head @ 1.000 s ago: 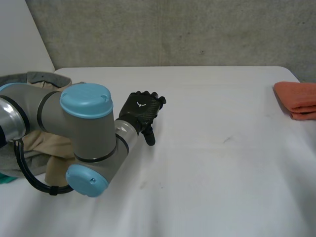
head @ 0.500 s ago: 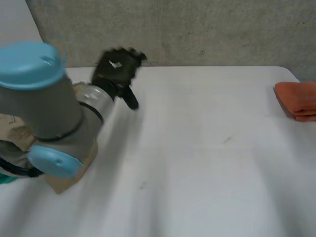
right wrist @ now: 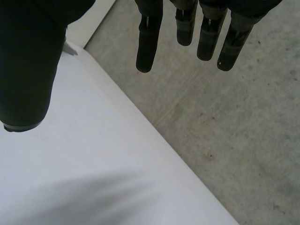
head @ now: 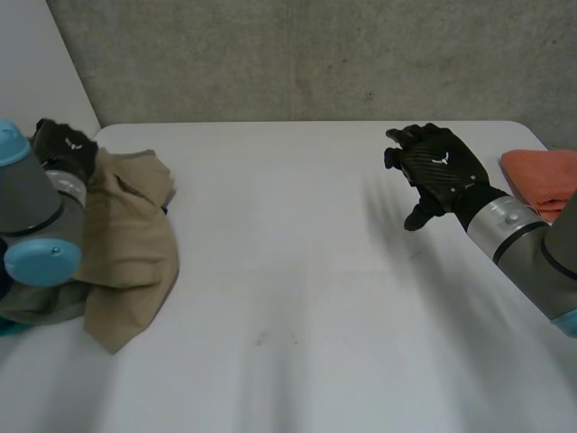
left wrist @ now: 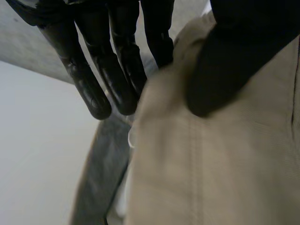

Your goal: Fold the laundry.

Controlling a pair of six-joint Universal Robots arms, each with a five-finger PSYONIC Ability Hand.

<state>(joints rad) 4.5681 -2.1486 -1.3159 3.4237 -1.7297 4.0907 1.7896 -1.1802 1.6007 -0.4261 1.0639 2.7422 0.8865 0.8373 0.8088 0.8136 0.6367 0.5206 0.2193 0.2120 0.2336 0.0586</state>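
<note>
A tan garment (head: 126, 244) lies crumpled on a pile at the table's left edge. My left hand (head: 63, 144) is at the pile's far end. In the left wrist view the tan garment (left wrist: 211, 178) rises between thumb and fingers: the thumb (left wrist: 225, 70) lies on its near face and the straight fingers (left wrist: 108, 70) stand behind its edge, pinching it. My right hand (head: 437, 167) hovers over the table's right part, open, fingers (right wrist: 187, 28) straight and spread, holding nothing.
A folded orange cloth (head: 545, 180) lies at the table's (head: 297, 271) right edge, just beyond my right forearm. A grey garment (head: 36, 307) lies under the tan one, with a bit of teal cloth (head: 7, 327) beside it. A concrete wall stands behind the table.
My left arm swung from the table's middle back to the pile at the left, and its hand closed on the tan garment. My right hand came in over the table's right part.
</note>
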